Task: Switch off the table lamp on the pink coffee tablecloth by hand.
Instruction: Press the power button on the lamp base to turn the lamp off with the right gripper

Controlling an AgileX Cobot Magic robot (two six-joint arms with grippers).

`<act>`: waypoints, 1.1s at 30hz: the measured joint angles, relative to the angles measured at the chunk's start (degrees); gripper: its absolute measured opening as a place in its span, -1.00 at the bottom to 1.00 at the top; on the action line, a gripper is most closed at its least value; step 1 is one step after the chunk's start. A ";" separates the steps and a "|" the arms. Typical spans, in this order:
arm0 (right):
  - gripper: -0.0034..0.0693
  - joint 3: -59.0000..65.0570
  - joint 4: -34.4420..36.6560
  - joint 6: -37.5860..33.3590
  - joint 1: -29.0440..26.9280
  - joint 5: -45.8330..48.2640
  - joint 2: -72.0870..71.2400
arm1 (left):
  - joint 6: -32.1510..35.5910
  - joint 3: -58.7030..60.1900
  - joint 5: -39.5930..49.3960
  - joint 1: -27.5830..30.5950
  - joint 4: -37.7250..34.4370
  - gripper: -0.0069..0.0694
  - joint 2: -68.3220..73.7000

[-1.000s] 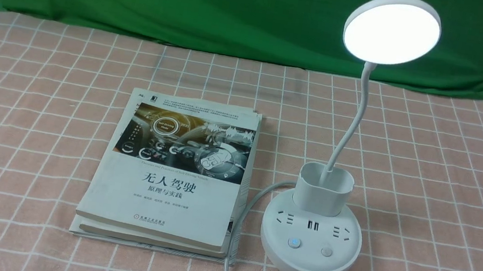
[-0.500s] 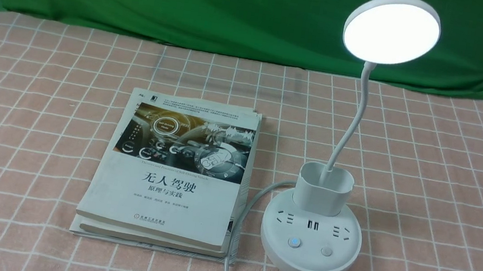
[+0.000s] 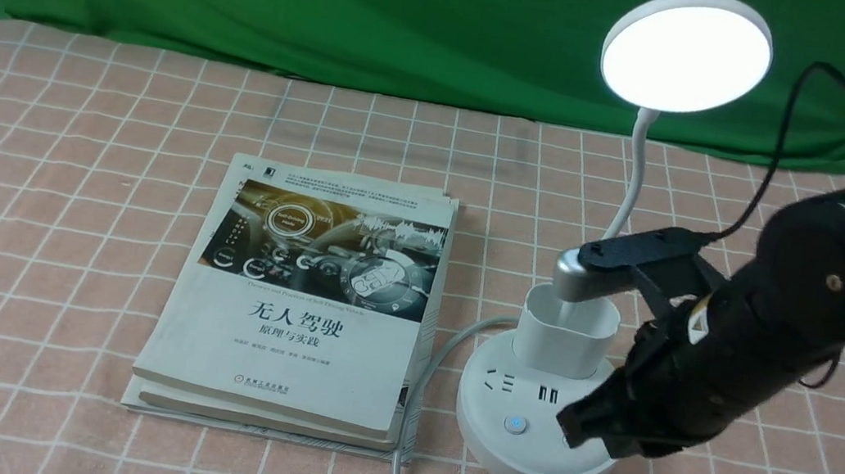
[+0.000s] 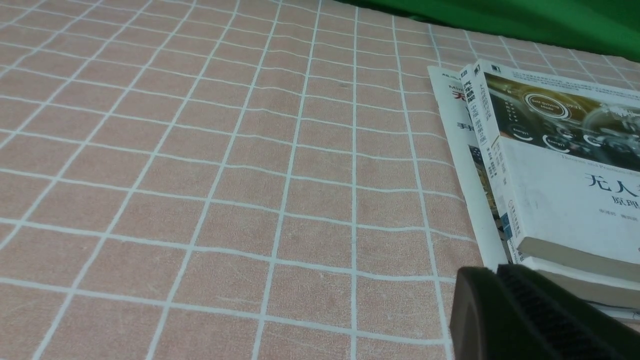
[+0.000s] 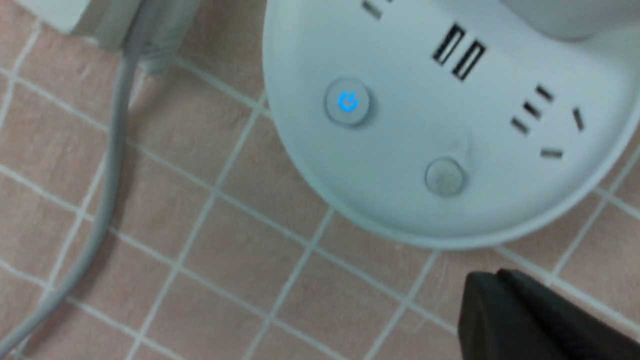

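Observation:
The white table lamp [image 3: 541,419] stands on the pink coffee tablecloth [image 3: 72,138], and its disc head [image 3: 686,53] is lit. My right hand [image 3: 756,333] reaches in from the right. Its gripper [image 3: 571,425] is shut and empty, with the tip over the right front of the round base, covering the plain button there. In the right wrist view the blue-lit power button [image 5: 347,102] and the plain button [image 5: 444,175] both show on the base [image 5: 400,200], with the shut gripper [image 5: 492,277] just off the base's rim. My left gripper [image 4: 495,272] is shut and empty beside the books.
Two stacked books [image 3: 306,303] lie left of the lamp. The lamp's grey cord [image 3: 407,433] runs between books and base toward the front edge. A green cloth [image 3: 340,2] hangs at the back. The lamp's cup holder [image 3: 566,332] and bendy neck [image 3: 627,191] rise beside my right arm.
My right arm has come in from the right edge to the lamp base with its jaws shut. The lamp stays lit. The left arm has not moved.

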 joint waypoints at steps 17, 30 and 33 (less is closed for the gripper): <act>-0.80 -6.48 0.58 -1.10 -0.64 -0.68 11.93 | 0.00 0.00 0.00 0.00 0.00 -0.80 0.00; -0.80 -6.94 0.91 -1.53 -0.71 -0.26 9.87 | 0.00 0.00 0.00 0.00 0.00 -0.80 0.00; -0.80 -6.94 0.91 -1.53 -0.71 -0.38 8.31 | 0.00 0.00 0.00 0.00 0.00 -0.80 0.00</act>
